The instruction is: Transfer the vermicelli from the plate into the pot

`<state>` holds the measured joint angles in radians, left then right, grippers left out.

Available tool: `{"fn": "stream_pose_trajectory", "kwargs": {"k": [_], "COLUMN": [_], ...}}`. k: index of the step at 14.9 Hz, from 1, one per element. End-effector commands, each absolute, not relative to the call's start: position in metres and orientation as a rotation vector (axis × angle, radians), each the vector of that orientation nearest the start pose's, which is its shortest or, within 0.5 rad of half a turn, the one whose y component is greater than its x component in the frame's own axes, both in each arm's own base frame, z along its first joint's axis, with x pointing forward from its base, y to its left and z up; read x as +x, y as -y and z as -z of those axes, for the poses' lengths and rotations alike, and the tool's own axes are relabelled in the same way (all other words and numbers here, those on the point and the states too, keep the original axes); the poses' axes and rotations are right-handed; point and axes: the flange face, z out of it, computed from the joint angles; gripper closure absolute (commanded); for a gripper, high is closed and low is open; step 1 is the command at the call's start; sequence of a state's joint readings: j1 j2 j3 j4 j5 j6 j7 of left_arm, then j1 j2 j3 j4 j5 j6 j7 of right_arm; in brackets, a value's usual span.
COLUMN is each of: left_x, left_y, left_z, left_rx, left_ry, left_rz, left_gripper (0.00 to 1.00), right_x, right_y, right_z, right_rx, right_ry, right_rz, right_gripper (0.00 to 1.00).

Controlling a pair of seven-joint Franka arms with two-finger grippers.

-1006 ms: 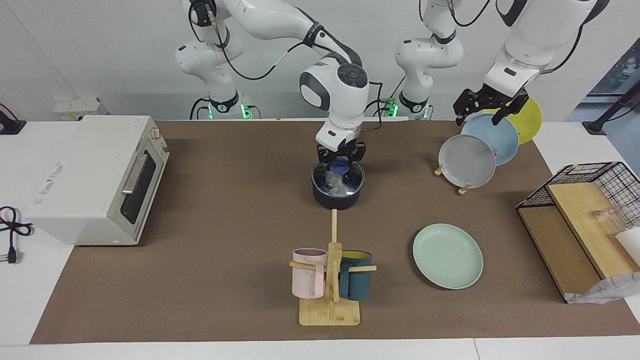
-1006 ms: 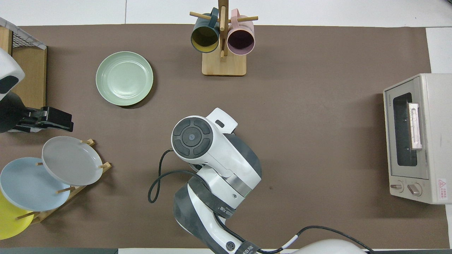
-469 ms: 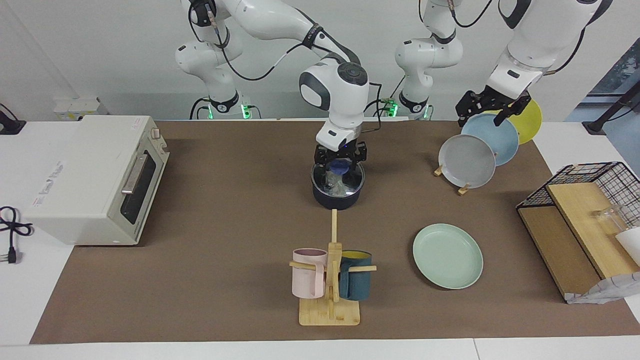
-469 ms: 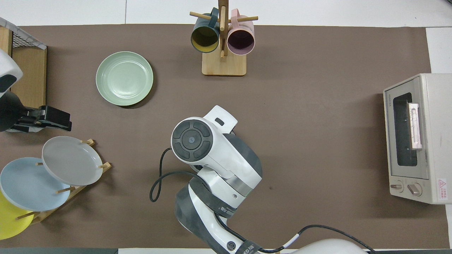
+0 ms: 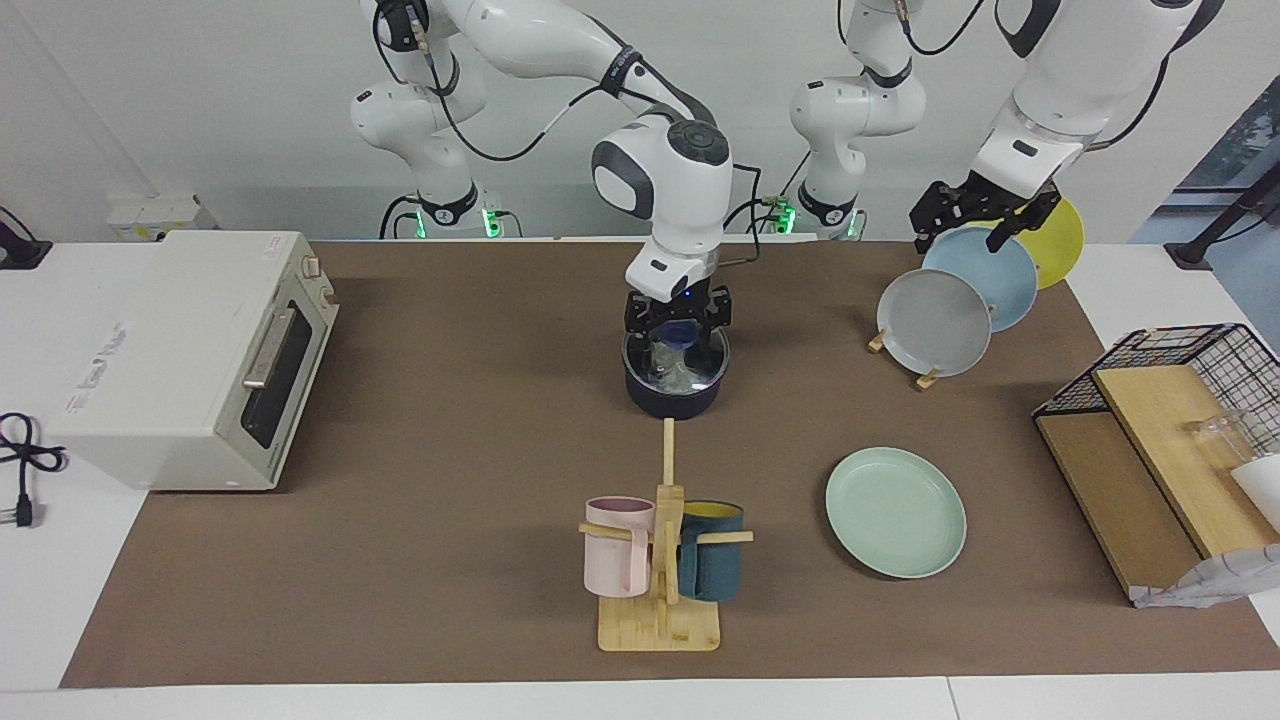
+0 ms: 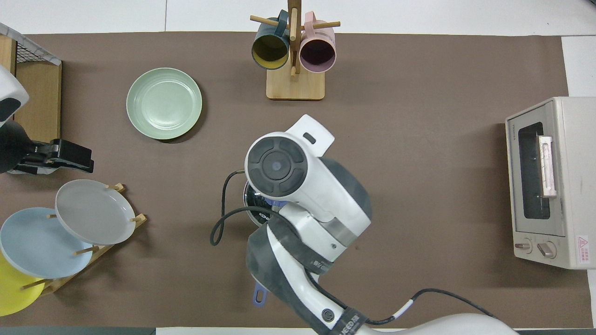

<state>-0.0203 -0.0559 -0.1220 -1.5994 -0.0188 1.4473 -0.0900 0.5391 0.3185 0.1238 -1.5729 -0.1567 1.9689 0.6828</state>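
Observation:
The dark navy pot (image 5: 675, 400) stands mid-table with a glass lid (image 5: 700, 368) on it that has a blue knob (image 5: 683, 332). Whitish vermicelli (image 5: 672, 375) shows through the lid, inside the pot. My right gripper (image 5: 678, 342) is open and rising away from the knob, over the lid. In the overhead view the right arm covers most of the pot; only its rim (image 6: 247, 204) and the handle's end (image 6: 259, 296) show. The mint-green plate (image 5: 895, 512) lies bare, also in the overhead view (image 6: 164, 103). My left gripper (image 5: 960, 235) waits open over the plate rack.
A rack with grey (image 5: 935, 322), light blue and yellow plates stands near the left arm. A mug tree (image 5: 662, 560) with a pink and a teal mug stands farther out than the pot. A toaster oven (image 5: 190, 355) is at the right arm's end, a wire basket (image 5: 1170, 390) at the left arm's.
The right arm's wrist has shifted and turned over the pot, so the pot's rim and handle end now show from above. The lid and pot have not moved. The left arm is nearly still.

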Motion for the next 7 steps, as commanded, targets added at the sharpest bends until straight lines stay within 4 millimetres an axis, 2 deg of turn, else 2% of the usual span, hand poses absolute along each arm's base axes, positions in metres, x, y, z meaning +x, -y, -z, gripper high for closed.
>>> {"fn": "stream_pose_trajectory", "kwargs": {"k": [1,3,4,6,7], "left_x": [0.522,0.523,0.523,0.523,0.522], "left_y": [0.079,0.079,0.079,0.078,0.078], "left_z": [-0.637,-0.637,-0.638,-0.637,-0.638], "left_rx": [-3.127,-3.129,-3.129,-3.133,-3.133], "left_ry": [-0.065,-0.063,-0.063,-0.061,-0.063], "left_rz": [-0.136,-0.122,-0.12,-0.125,-0.123], "left_gripper": [0.0,0.0,0.0,0.0,0.0], "right_x": [0.558,0.575,0.574,0.557,0.545], "right_y": [-0.335,-0.275,-0.249,-0.19,-0.174], "right_z": [-0.521,-0.554,-0.573,-0.617,-0.625], "right_rx": [-3.205,-3.224,-3.21,-3.193,-3.206], "right_ry": [0.075,0.041,0.042,0.039,0.05], "right_rz": [0.175,0.065,0.013,-0.021,-0.053], "right_gripper": [0.0,0.0,0.0,0.0,0.0]}}
